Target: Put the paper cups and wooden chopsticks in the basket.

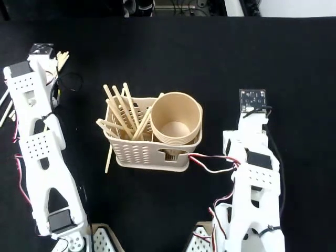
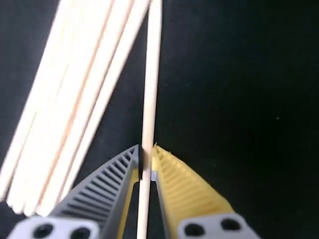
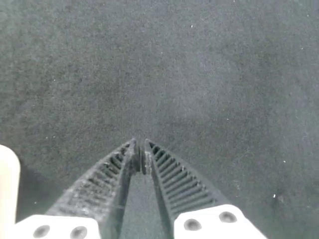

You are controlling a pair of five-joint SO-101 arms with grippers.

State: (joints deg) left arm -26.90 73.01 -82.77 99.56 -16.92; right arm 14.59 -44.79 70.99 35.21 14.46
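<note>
Cups, seemingly stacked, chopsticks leaning, in basket

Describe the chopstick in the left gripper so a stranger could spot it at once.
On the black table, look to the far corner by the left arm, away from the basket, where loose chopsticks lie in a bundle. The chopstick is the single one beside that bundle, the only one pinched in the left gripper.

Robotics lab bench: black cloth tabletop, bare-wired white arms, cable clutter behind.
</note>
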